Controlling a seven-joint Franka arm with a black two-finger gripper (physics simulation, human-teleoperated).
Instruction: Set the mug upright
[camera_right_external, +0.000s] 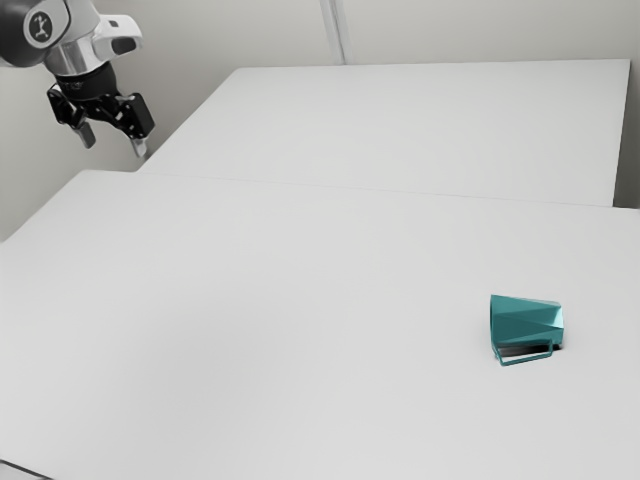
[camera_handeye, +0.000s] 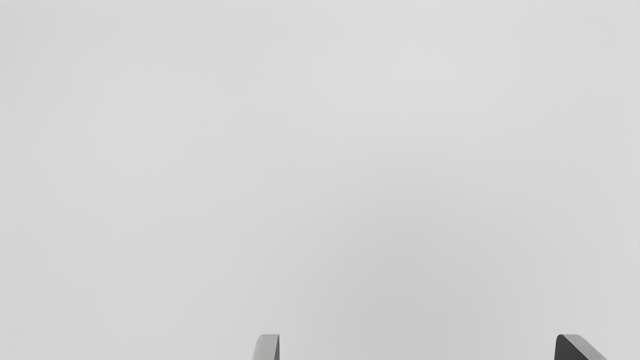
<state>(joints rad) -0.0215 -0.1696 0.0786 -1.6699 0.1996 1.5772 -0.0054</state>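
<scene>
Checking the exterior view, I found the mug (camera_right_external: 527, 320) on its side on the table (camera_right_external: 300, 300), toward the table's end at the exterior view's right. Its wider end, which I took for the mouth, faced the exterior view's left; the handle (camera_right_external: 527, 360) sat low, on the camera's side. The gripper (camera_right_external: 114, 145) hung at the table's corner at the exterior view's upper left, well apart from the mug; I could not tell its exact height. Its fingers (camera_handeye: 267, 347) stood wide apart with nothing between them.

Step in hand, as I judged it: the approach. I would carry the gripper high across the table, descending only once the mug was centred in the wrist view. Best grip: across the body near the wide end, clear of the handle, closing gently, since a tapered wall could slip or roll. I noted that the wrist would need room to tip the narrow end down, so a little lift off the table should precede the turn. Main risk: the handle catching the table during rotation. Release only with the base flat.
</scene>
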